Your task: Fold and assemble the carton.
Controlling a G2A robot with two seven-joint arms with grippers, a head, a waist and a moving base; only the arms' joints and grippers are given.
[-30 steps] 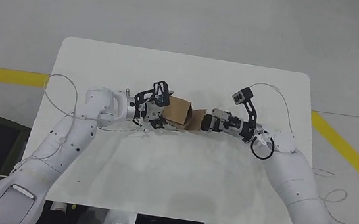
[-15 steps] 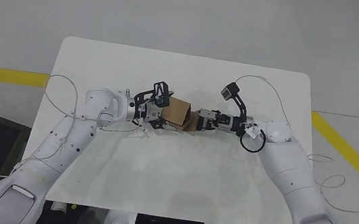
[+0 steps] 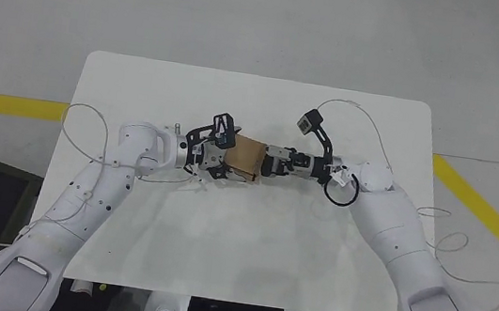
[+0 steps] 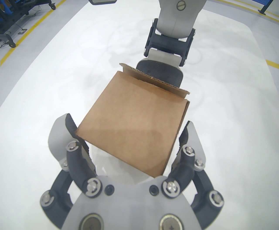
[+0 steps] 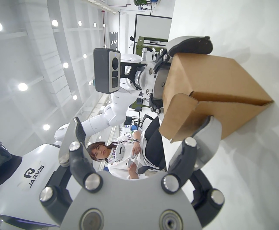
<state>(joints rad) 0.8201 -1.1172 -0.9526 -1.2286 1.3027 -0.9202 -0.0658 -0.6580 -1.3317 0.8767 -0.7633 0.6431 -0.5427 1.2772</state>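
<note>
Inspecting the scene, we find the carton [image 3: 247, 158] near the table's centre. The left gripper [image 4: 128, 132] is open astride its sides from 9 o'clock. The right gripper [image 3: 274, 164] sits at 3 o'clock, fingers apart, one finger [image 5: 209, 129] pressing the end flap [image 5: 181, 115]. We judge two risks: an uneven push may crease the flap off its score, and the open left gripper may let the carton skid on the smooth white table [image 3: 313, 249]. Grey floor with a yellow line [image 3: 10, 105] surrounds it.
</note>
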